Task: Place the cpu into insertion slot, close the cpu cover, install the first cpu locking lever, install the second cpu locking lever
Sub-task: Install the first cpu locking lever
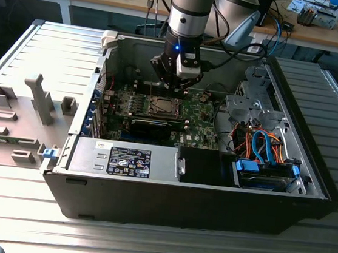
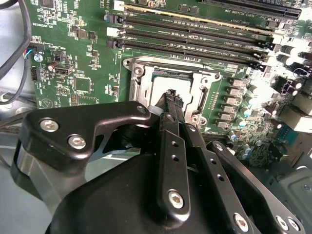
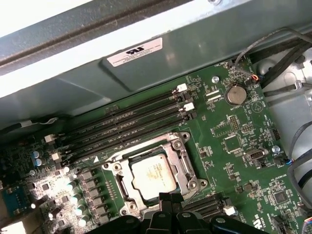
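Observation:
The cpu (image 3: 153, 176) lies flat in the insertion slot (image 3: 113, 168) on the green motherboard, its silvery top showing. The cpu cover (image 3: 184, 158), a thin metal frame, lies down around the chip. My gripper (image 3: 170, 199) hovers at the socket's edge, close above the board. In the second wrist view its black fingers (image 2: 171, 105) meet at the tips, shut with nothing between them, over the cover (image 2: 139, 83) and chip (image 2: 190, 90). In the exterior view the gripper (image 1: 176, 86) hangs inside the open computer case just behind the socket (image 1: 161, 106). How the locking levers stand I cannot tell.
Narrow memory slots (image 3: 122, 129) run beside the socket, a coin battery (image 3: 235, 94) further off. The case wall (image 3: 146, 68) stands close behind. A long black card (image 1: 151, 125), a power supply (image 1: 129, 162) and a cabled drive bay (image 1: 267, 153) fill the case. Grey fixtures (image 1: 38, 96) sit outside.

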Controlling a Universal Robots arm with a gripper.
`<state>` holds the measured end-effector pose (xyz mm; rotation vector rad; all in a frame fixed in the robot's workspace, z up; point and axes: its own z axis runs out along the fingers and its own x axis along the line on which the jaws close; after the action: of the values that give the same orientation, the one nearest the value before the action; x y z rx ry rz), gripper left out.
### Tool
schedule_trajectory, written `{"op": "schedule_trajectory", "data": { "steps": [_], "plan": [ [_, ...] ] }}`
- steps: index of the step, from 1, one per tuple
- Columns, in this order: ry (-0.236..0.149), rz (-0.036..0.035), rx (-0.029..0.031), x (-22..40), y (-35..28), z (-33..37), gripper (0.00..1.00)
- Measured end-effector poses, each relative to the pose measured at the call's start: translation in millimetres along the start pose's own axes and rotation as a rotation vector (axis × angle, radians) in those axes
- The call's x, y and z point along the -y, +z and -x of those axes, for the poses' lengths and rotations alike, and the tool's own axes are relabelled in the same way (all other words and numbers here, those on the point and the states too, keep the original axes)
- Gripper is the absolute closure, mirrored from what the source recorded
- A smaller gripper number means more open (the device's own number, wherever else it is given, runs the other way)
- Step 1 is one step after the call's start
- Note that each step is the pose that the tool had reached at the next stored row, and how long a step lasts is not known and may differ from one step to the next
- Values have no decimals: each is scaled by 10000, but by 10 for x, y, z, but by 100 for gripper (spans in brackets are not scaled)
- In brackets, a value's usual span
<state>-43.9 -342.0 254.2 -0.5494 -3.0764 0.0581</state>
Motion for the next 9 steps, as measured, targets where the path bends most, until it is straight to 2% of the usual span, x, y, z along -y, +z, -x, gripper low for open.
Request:
{"op": "schedule_trajectory", "data": {
  "steps": [9],
  "plan": [
    [-214,-2,9,0,0,0,89]
  ]
}}
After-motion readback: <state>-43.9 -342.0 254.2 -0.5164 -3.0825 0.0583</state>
